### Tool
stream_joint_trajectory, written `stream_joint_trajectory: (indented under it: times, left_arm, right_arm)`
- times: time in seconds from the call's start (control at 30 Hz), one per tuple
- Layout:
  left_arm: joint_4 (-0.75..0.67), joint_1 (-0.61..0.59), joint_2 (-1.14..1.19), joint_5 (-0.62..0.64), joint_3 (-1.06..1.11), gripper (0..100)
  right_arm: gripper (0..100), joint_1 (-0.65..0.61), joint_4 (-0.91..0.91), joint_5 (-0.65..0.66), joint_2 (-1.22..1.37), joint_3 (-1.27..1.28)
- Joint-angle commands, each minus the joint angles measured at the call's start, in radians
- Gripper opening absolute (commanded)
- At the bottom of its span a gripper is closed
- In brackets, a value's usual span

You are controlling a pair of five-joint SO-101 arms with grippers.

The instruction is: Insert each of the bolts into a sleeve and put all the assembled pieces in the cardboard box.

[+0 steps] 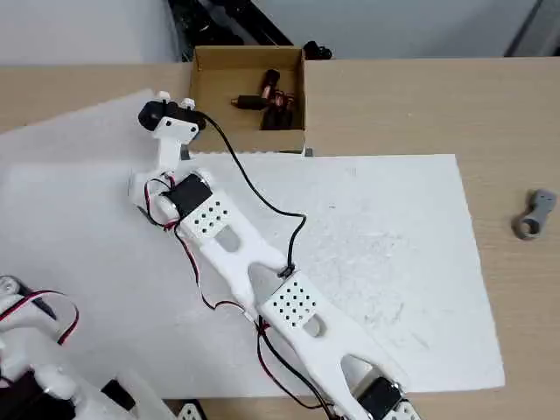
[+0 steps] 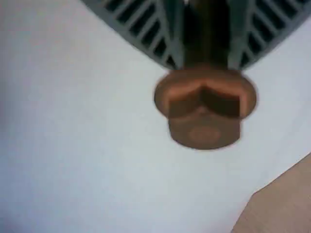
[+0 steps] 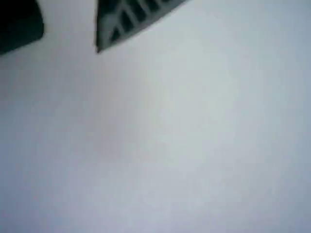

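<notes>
A white printed arm (image 1: 262, 280) crosses from the bottom edge to the upper left. Two links are pierced with grids of small round holes and oval slots, with black servos at the joints, a black cable looping beside and red-and-black wires below. Another white arm (image 1: 35, 367), lower left, trails red wires. The left claw (image 2: 204, 48) has dark ribbed fingers (image 2: 138, 31).

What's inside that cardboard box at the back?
Copper bolts in dark sleeves lie in the cardboard box. Its near wall covers part of the floor, so the count is unclear.
</notes>
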Motion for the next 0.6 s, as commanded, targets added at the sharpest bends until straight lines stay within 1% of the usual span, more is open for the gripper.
stream_joint_trajectory:
  times: [0.0,0.07,0.3,0.57]
  left_arm:
    - [0.005,-0.002,-0.008,-0.006,-0.004,1]
    - [0.005,-0.002,-0.008,-0.006,-0.004,1]
    - [0.005,-0.002,-0.008,-0.006,-0.004,1]
    - [0.005,-0.002,-0.008,-0.006,-0.004,1]
  right_arm:
    - [21.8,0.018,-0.016,-0.034,0.013,-0.074]
    - [21.8,0.027,-0.018,-0.060,0.030,-0.074]
    - [21.8,0.045,-0.058,-0.063,0.045,-0.074]
    - [21.6,0.042,-0.028,-0.063,0.050,-0.074]
